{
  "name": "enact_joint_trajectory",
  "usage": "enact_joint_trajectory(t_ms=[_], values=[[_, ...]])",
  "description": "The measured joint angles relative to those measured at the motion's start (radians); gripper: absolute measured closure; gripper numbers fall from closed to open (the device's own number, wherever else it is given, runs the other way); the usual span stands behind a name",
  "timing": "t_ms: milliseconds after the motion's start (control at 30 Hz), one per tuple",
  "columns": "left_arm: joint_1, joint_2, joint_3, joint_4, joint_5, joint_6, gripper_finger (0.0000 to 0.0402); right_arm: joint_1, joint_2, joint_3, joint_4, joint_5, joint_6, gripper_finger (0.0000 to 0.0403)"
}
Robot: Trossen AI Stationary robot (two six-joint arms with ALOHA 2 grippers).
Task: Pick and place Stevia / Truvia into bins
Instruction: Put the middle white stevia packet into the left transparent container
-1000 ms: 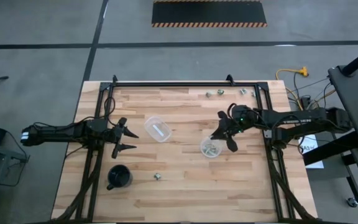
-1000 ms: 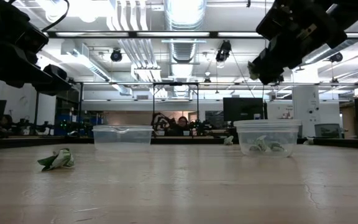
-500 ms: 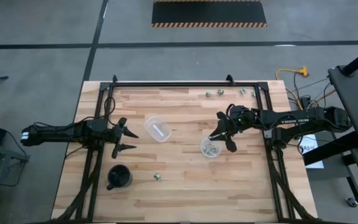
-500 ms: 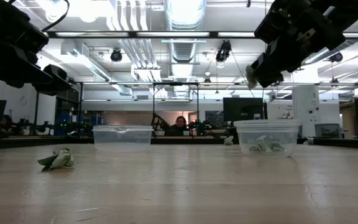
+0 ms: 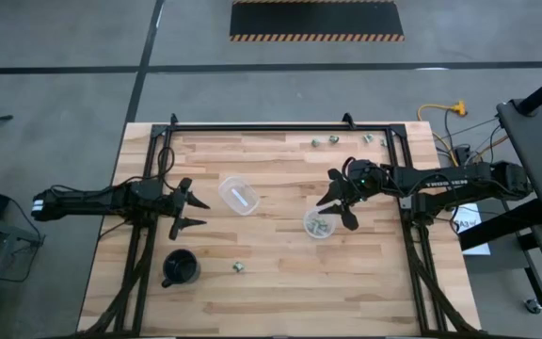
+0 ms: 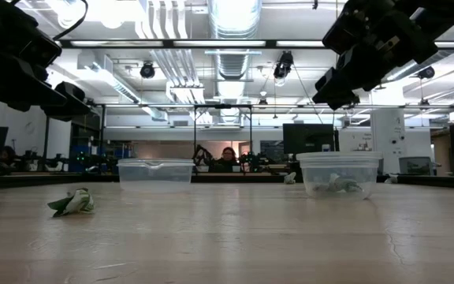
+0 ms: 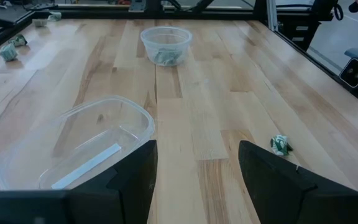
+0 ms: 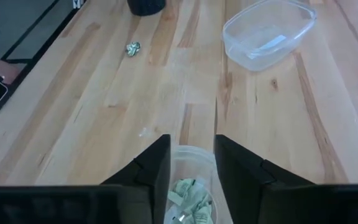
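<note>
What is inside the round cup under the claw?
Crumpled green-and-white packets lie in the bin just below the open right claw. How many cannot be counted; they are piled together, and the claw's fingers cover part of the rim.

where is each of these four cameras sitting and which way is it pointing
High view: above the table, looking straight down; both dark arms show, left gripper and right gripper.
Low view: at tabletop height, looking level across into the room; the arms hang in from above.
Left wrist view: on the left arm, looking past its fingers across the wood.
Right wrist view: on the right arm, looking down past its fingers.
Shared: the round clear plastic container holding green-and-white packets shows in all four.
</note>
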Motion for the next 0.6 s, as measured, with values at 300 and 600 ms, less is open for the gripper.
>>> enact_joint_trajectory(t_ms=[300,600], values=[[0.000,0.000,0.000,0.000,0.000,0.000,0.0193,0.000,0.000,0.000,0.003,0.168,-0.001,0.0291],[0.000,0.000,0.000,0.000,0.000,0.000,0.0193,-0.001,0.001,0.000,-0.017,0.566,0.040,0.0279]])
